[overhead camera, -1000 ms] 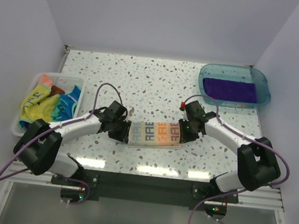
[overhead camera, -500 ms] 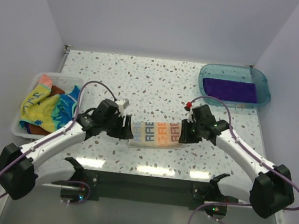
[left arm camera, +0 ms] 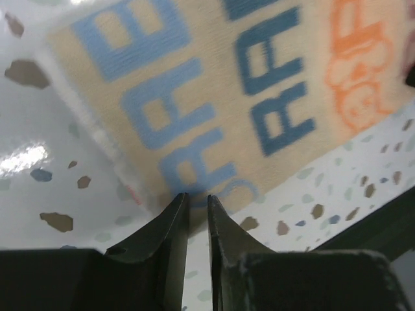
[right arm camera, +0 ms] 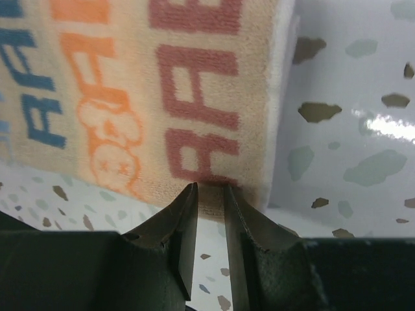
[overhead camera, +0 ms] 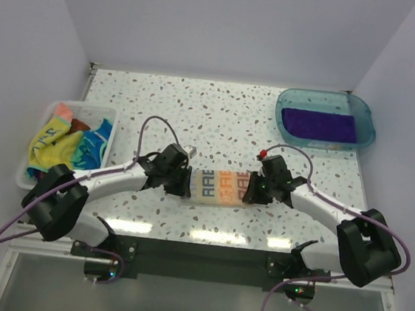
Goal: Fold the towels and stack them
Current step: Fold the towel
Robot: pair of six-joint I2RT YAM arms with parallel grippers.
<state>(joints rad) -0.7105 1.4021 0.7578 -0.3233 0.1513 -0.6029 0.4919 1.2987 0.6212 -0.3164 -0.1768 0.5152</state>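
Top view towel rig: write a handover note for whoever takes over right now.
Left gripper: nearly shut just over the left end of the folded white terry towel with coloured lettering, mid-table.
Right gripper: slightly open at its right end.
Done: deep purple towel lies folded in the teal plastic tray, far right.
Left: finish and stack the lettered towel; yellow and blue-green towels lie crumpled in the white plastic bin.
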